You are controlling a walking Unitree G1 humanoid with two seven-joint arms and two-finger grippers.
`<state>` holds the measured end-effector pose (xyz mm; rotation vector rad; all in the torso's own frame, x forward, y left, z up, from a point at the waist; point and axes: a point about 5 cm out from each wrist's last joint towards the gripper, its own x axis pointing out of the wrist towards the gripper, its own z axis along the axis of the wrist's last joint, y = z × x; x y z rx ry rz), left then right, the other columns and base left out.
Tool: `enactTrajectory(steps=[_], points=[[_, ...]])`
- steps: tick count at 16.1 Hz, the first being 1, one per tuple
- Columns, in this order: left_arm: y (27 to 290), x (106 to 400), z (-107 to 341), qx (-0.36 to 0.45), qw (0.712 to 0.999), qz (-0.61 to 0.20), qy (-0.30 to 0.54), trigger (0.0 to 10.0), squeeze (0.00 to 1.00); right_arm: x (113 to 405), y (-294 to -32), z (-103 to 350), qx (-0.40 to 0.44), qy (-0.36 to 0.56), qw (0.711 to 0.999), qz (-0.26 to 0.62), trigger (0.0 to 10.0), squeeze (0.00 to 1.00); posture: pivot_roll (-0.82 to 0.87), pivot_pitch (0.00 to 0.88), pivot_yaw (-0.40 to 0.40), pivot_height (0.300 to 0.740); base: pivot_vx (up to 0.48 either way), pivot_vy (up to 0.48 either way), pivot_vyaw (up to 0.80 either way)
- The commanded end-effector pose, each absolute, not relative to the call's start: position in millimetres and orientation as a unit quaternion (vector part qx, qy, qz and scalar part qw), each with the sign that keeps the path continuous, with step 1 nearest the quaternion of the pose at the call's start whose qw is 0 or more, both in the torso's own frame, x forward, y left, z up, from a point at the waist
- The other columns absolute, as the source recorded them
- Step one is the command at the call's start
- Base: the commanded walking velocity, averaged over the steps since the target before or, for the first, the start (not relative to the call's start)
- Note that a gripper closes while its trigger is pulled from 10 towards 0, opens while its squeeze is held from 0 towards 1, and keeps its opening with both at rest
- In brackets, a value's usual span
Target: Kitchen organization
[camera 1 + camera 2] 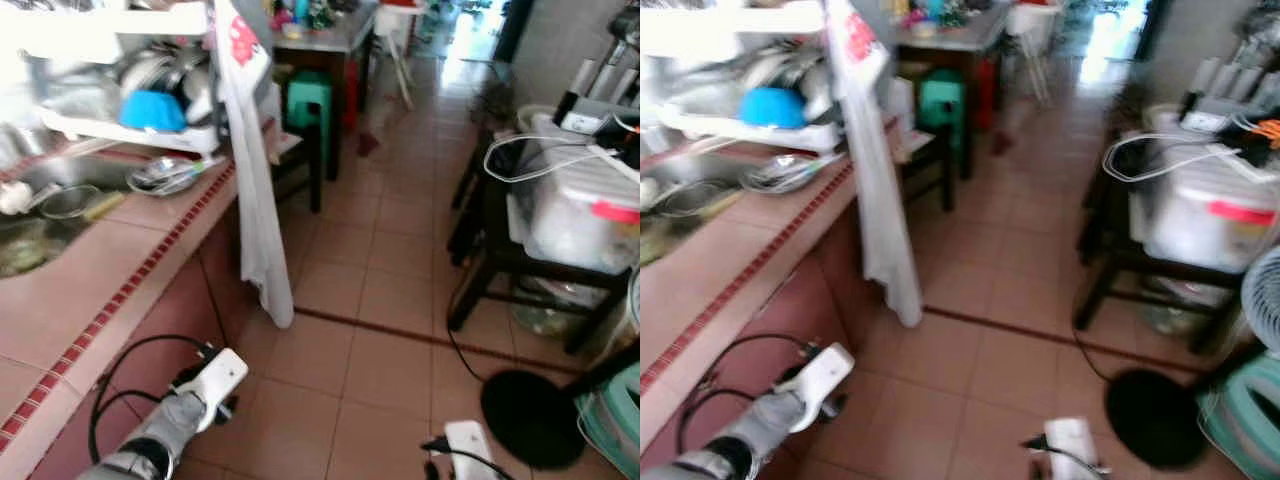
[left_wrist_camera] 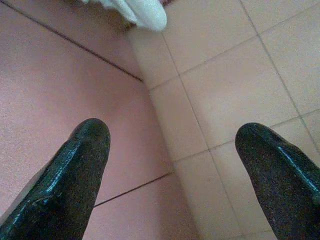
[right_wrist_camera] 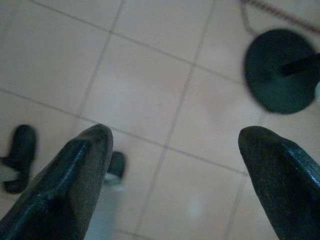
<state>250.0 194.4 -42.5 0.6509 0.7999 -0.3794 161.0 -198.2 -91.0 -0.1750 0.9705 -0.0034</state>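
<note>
A pink tiled counter [image 1: 110, 270] runs along my left with a sink [image 1: 40, 215] holding dishes. Behind it a white dish rack [image 1: 130, 90] carries a blue bowl [image 1: 152, 110] and metal pots. A metal dish [image 1: 165, 175] lies on the counter by the rack. A white apron [image 1: 255, 170] hangs off the counter's corner. My left arm [image 1: 190, 400] hangs low beside the counter front; its gripper [image 2: 172, 145] is open over the floor tiles with nothing between the fingers. My right gripper [image 3: 175, 145] is open above the floor, also holding nothing.
A dark wooden stand [image 1: 520, 260] on the right carries a clear plastic box [image 1: 580, 215] with white cables. A fan's black round base [image 1: 530, 415] sits on the floor. A green stool [image 1: 308, 100] and a table [image 1: 330, 40] stand farther back.
</note>
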Motion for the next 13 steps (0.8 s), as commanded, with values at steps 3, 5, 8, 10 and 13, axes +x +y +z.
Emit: enactTrajectory(steps=[3,5,8,10,13], points=[[187.5,256.0,-39.0,0.312,0.856,-0.186,0.369,10.0,0.00,161.2,-207.2,-89.5,-0.092,0.466,0.880,-0.012,10.0,0.00,0.13,0.000,0.024,0.740,0.339,0.000,0.00],[187.8,256.0,-39.0,0.314,0.855,-0.187,0.368,10.0,0.00,161.3,-206.9,-89.5,-0.092,0.466,0.880,-0.011,10.0,0.00,0.13,0.000,0.024,0.740,0.337,0.000,0.00],[187.5,256.4,-38.7,0.316,0.854,-0.189,0.368,10.0,0.00,161.5,-206.4,-89.5,-0.094,0.466,0.880,-0.008,10.0,0.00,0.13,0.000,0.025,0.740,0.337,0.000,0.00],[187.6,256.6,-38.6,0.318,0.853,-0.190,0.367,10.0,0.00,161.8,-206.1,-89.4,-0.095,0.466,0.880,-0.007,10.0,0.00,0.13,0.000,0.027,0.740,0.337,0.000,0.00],[187.7,256.8,-38.4,0.321,0.852,-0.192,0.366,10.0,0.00,162.1,-206.0,-89.3,-0.096,0.466,0.880,-0.007,10.0,0.00,0.13,0.000,0.030,0.740,0.334,0.000,0.00]])
